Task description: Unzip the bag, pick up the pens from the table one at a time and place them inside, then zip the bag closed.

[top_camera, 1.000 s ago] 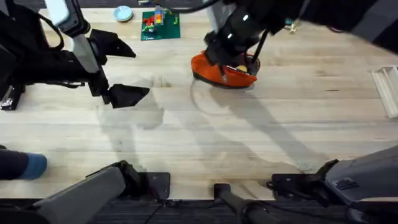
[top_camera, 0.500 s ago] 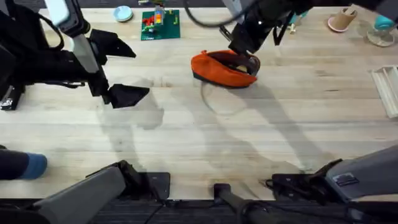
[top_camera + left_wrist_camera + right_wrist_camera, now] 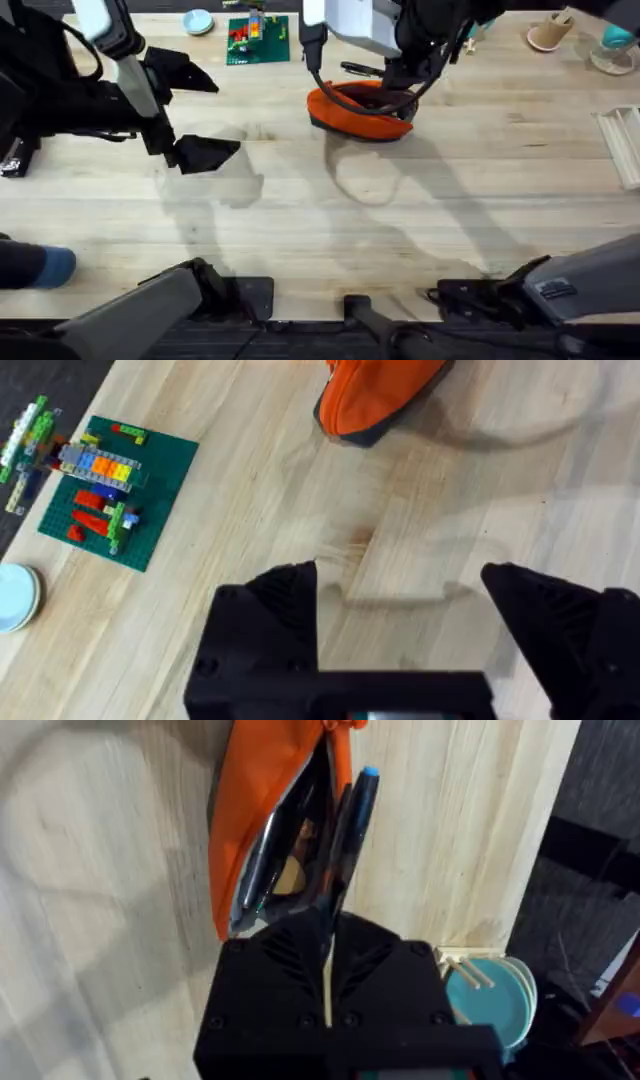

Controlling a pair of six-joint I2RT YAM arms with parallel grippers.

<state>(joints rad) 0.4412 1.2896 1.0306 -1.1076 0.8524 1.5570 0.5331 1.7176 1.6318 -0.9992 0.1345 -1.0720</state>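
Right gripper (image 3: pixel 330 935) clenched on slim, rigid, likely slippery pen (image 3: pixel 350 830) over soft, yielding bag (image 3: pixel 360 112); left gripper (image 3: pixel 400 610) released, well apart from bag.

I can read no text, label, brand or number anywhere from here. The bag (image 3: pixel 360 110) carries no legible marking, and neither does the desk (image 3: pixel 400 220).
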